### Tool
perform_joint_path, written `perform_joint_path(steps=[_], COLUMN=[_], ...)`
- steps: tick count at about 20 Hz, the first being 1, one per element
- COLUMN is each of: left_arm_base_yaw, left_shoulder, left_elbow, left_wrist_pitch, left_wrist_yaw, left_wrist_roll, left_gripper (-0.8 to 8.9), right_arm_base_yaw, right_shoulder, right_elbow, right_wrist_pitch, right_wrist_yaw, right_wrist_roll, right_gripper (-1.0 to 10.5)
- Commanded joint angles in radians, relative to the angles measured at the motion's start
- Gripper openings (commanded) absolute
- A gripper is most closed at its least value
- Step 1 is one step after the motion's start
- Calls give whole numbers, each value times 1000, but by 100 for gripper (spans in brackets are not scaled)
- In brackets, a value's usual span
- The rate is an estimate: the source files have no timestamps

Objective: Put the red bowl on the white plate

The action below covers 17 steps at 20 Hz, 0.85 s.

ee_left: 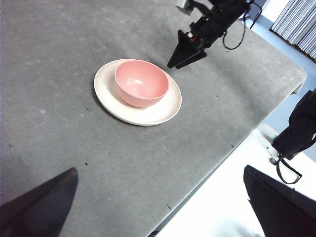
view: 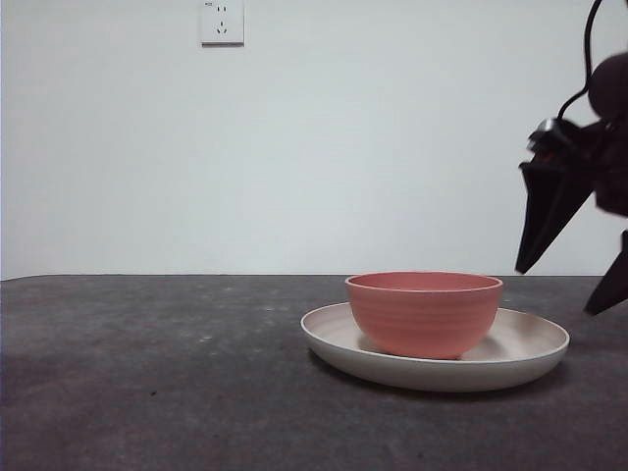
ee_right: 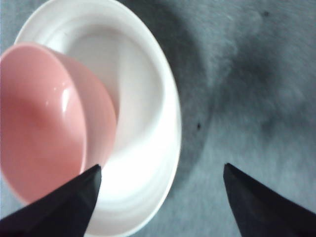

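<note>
No brand, label or legible writing shows on any item. A white wall socket [view: 222, 22] sits high on the wall behind; its markings are too small to read.

The red bowl [view: 424, 313] stands upright, mouth facing up, inside the white plate [view: 530, 345]. Being round, it has no long axis; faint horizontal ridges ring its outside. In the left wrist view the red bowl [ee_left: 141, 82] sits off-centre on the white plate [ee_left: 163, 108], with more bare plate showing on one side. The plate lies flat on the dark grey worktop [view: 147, 373].

The right claw [view: 574, 265] hangs just beside the plate at the front view's right edge, above the worktop, touching neither plate nor bowl. Its jaws stand apart and hold nothing. In its own wrist view the right claw [ee_right: 160, 197] looks down on the plate's rim [ee_right: 170, 118] and the bowl [ee_right: 39, 118], one jaw tip over the plate close to the bowl's wall, the other over bare worktop.

The left claw [ee_left: 160, 197] waits well apart from the plate, near the worktop's edge, jaws wide apart and empty.
</note>
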Motion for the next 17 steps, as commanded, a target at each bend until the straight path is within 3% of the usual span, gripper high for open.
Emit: perform_joint_path(steps=[1,6,17], left_arm_base_yaw=[-5,-5,-5], left_shoulder=[1,1,1], left_elbow=[9,9,9], left_wrist_pitch=[10,10,10], left_wrist_yaw=[6,6,6], left_wrist_roll=[-6,-6,-6], left_gripper=[559,559,559], right_arm_base_yaw=[3,5,41], right_shoulder=[51,116,158], right_elbow=[18,18,18], right_wrist_pitch=[40,103,164], right_wrist_yaw=[-7,-25,-8], right_wrist_roll=[-11,-3,99], right_gripper=[330,241,97])
